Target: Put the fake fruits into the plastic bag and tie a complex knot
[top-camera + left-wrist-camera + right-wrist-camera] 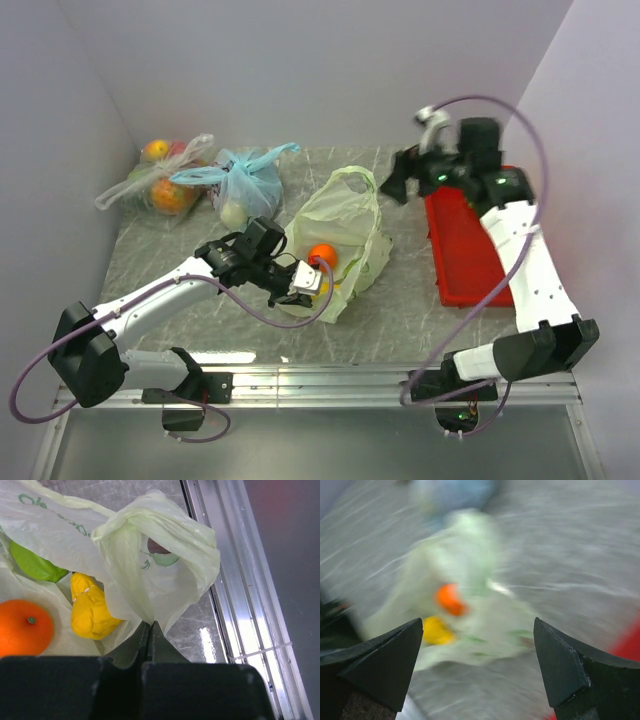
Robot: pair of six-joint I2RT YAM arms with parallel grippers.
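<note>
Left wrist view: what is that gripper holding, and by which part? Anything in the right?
Left gripper pinches the pale green plastic bag by a gathered fold of film at its mouth. Right gripper is open, holding nothing.

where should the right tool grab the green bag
Probably by the far loop handle, coming down from the right: it arches up, free of the fruit, while the left tool pinches the near edge of the green bag.
</note>
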